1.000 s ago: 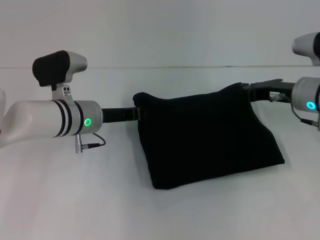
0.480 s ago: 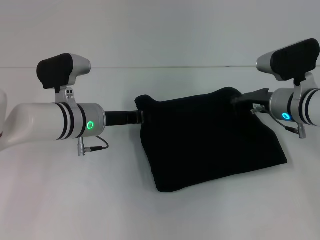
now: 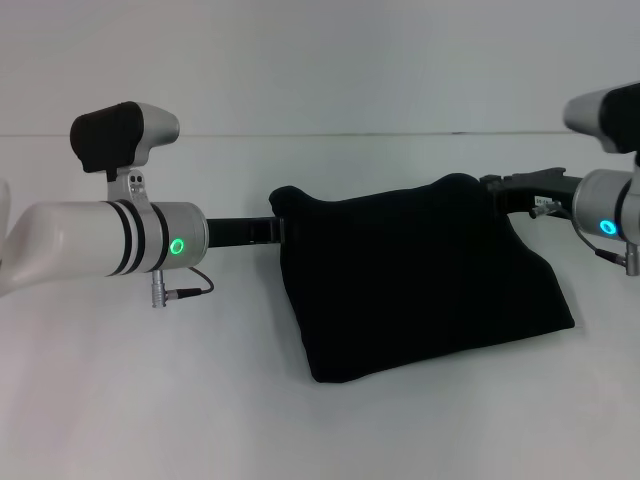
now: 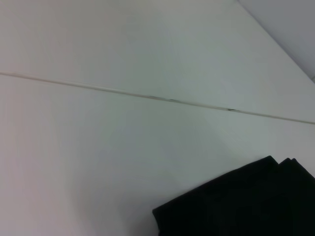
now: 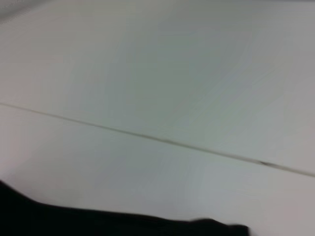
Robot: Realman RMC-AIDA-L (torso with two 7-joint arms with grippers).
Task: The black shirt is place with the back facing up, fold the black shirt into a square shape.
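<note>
The black shirt [image 3: 415, 275] is a folded bundle whose lower edge rests on the white table while its upper edge is held up. My left gripper [image 3: 277, 229] is shut on the shirt's upper left corner. At the upper right corner, my right gripper [image 3: 492, 188] is shut on the fabric. The cloth hangs between the two like a slack sheet. A corner of the black shirt [image 4: 246, 204] shows in the left wrist view, and a strip of the black shirt [image 5: 74, 221] shows in the right wrist view. Neither wrist view shows fingers.
The white table [image 3: 150, 400] spreads around the shirt, and its far edge meets a pale wall at a seam [image 3: 320, 134]. My left forearm [image 3: 100, 240] lies low over the table's left side.
The right arm swung inward half a second ago and has drawn back to the right, pulling the shirt's upper right corner slightly outward. The left arm has barely moved.
</note>
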